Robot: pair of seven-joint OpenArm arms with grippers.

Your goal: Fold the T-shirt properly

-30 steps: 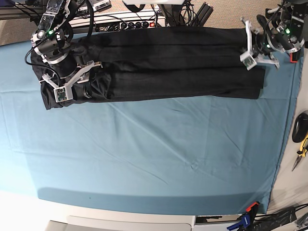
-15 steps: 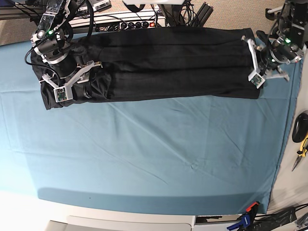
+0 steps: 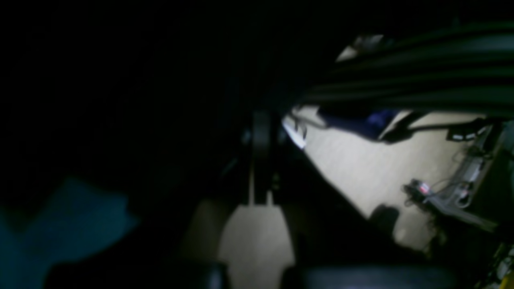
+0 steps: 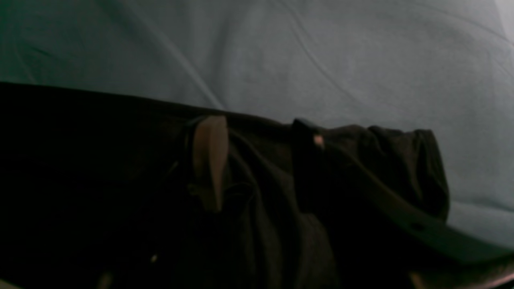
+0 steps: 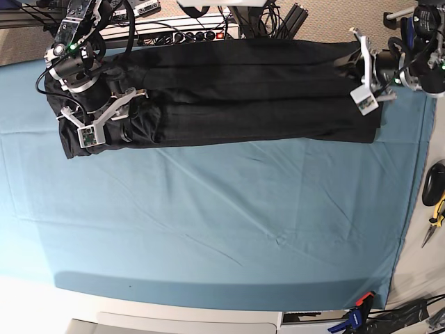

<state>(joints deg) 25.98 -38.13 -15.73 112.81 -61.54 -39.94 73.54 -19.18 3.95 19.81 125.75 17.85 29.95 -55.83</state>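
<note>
You're looking at a teal cloth [image 5: 208, 216] covering the table, lying mostly flat with faint creases running across it. Along the far edge, a power strip [image 5: 188, 31] is sitting among tangled black cables [image 5: 278, 17]. Off the cloth's right side, yellow-handled pliers [image 5: 436, 217] are lying just beside a dark rounded object [image 5: 434, 182]. At the near right corner, an orange-tipped clamp [image 5: 363, 300] and a blue clamp [image 5: 351, 321] are gripping the edge.

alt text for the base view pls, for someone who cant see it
A black T-shirt, folded into a long band, lies across the far side of a teal cloth. The right gripper hovers above one end, the left gripper is at the other. Cables and tools lie beyond the cloth's edges.
</note>
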